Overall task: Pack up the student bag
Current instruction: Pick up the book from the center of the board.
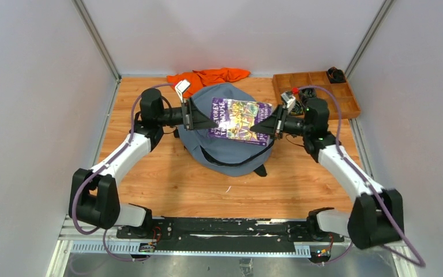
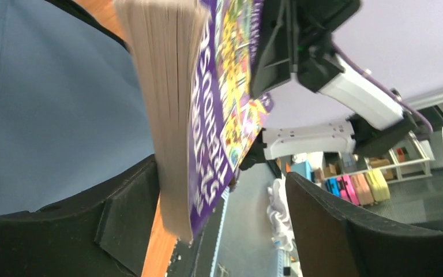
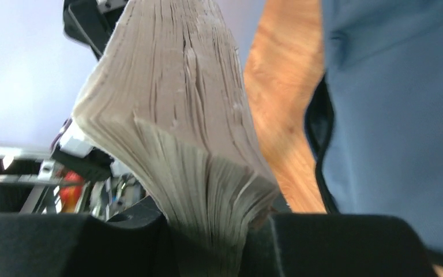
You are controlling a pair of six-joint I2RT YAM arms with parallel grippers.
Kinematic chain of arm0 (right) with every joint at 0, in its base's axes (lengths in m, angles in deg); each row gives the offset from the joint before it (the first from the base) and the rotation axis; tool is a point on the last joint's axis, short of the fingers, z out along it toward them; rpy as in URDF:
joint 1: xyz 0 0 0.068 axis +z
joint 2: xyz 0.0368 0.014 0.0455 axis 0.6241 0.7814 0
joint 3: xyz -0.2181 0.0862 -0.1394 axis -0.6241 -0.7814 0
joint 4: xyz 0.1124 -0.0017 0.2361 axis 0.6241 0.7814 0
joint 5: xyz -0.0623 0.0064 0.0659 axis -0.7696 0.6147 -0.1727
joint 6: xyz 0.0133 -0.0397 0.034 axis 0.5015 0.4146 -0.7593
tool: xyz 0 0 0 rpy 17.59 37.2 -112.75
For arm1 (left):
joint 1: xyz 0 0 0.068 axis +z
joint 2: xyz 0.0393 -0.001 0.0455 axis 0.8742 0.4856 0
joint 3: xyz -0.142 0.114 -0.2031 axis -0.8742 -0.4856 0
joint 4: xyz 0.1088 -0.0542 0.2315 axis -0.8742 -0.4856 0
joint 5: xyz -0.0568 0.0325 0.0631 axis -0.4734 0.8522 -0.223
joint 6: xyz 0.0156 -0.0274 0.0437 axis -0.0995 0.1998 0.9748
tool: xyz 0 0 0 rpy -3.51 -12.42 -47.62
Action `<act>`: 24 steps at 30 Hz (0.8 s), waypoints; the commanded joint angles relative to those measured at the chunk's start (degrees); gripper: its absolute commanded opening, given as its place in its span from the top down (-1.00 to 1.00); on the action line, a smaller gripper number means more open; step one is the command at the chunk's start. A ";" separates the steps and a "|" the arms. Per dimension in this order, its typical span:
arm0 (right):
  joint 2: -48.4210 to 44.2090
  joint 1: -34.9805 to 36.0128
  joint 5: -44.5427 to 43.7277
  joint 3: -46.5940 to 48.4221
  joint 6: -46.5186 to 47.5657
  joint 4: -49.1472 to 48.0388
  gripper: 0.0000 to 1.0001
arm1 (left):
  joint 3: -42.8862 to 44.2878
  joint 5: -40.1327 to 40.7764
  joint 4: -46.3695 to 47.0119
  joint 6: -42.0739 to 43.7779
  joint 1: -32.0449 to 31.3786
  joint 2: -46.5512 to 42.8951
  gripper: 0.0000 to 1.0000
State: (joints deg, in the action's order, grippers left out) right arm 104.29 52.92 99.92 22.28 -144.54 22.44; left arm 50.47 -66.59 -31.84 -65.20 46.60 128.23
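Top view: the bag (image 1: pixel 225 153) lies mid-table, and a book (image 1: pixel 239 120) is held over its top. The left gripper (image 1: pixel 209 122) is at the book's left edge and the right gripper (image 1: pixel 261 126) at its right edge. An orange cloth (image 1: pixel 207 76) lies just beyond the bag, and a tray (image 1: pixel 346 105) sits at the far right.

Left wrist: the fingers (image 2: pixel 121 225) are spread wide. The book's corner sits between them, unclamped.

Right wrist: the fingers (image 3: pixel 346 242) are pinched on the book's fanned pages (image 3: pixel 196 144), with the bag beside them.
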 commanded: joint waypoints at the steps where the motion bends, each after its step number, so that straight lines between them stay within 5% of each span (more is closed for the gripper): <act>1: -10.62 -10.90 -22.49 2.63 13.07 31.65 1.00 | -1.20 3.98 1.08 4.24 -1.68 -4.13 -0.61; 3: -15.52 -17.64 -25.22 -0.07 10.96 33.37 1.00 | 1.35 9.59 -9.96 13.71 -4.74 -4.00 -0.61; 4: -18.04 -19.98 -27.62 -1.19 10.61 34.12 1.00 | 4.88 18.00 -25.96 22.52 -7.08 -3.49 -0.61; 6: -22.46 -23.26 -31.79 -1.10 12.24 39.06 1.00 | 15.02 33.88 -43.46 38.51 -15.29 -0.71 -0.64; 8: -25.48 -24.56 -36.75 0.46 14.47 44.15 1.00 | 20.78 44.35 -51.33 43.80 -20.76 2.38 -0.66; 16: -34.19 -25.29 -55.73 7.13 16.65 54.55 1.00 | 24.06 63.73 -52.02 50.41 -36.22 9.64 -0.67; 24: -34.08 -25.22 -55.10 8.00 17.07 54.07 1.00 | 28.14 67.93 -48.52 50.26 -44.00 18.95 -0.64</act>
State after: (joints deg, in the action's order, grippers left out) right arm 69.36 28.26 45.63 29.12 -127.47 78.42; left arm 74.32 -5.70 -81.57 -17.09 4.66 144.28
